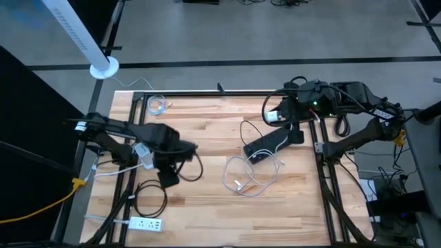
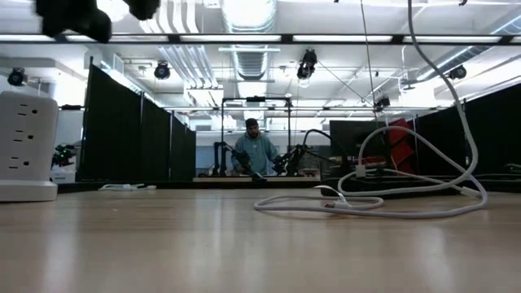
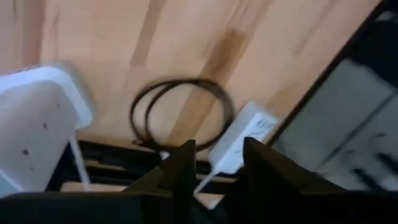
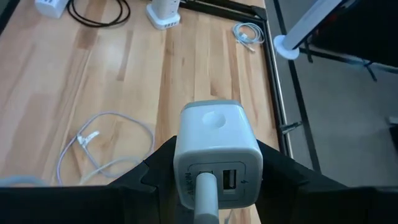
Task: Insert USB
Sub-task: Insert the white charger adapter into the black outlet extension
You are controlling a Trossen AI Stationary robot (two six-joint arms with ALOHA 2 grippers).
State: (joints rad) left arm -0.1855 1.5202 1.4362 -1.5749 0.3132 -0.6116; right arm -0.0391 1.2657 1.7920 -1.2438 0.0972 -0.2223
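Note:
My right gripper (image 4: 214,168) is shut on a white USB charger cube (image 4: 217,146), held over the table's far right part; the same charger (image 1: 273,117) shows in the high view. A pale cable's plug (image 4: 208,193) sits in one port; the port beside it (image 4: 228,179) is empty. That white cable (image 2: 366,199) lies looped on the wood (image 1: 242,176) and rises out of the low view. My left gripper (image 3: 217,168) is open and holds nothing, at the table's left side (image 1: 169,178), above a black cable coil (image 3: 180,112). My right gripper pinches the charger cube by its two opposite side faces (image 4: 180,155), one finger on each. The face with the ports is turned back toward the wrist. The cube is lifted clear of the table, and the cable hangs from it.
A white power tower (image 1: 143,155) stands under my left arm, also at the low view's left (image 2: 24,146). A white power strip (image 1: 141,224) and the black coil (image 1: 148,196) lie near left. A long black object (image 1: 272,142) lies mid-right, a small white cable coil (image 1: 157,105) far left. A person (image 2: 254,150) stands beyond.

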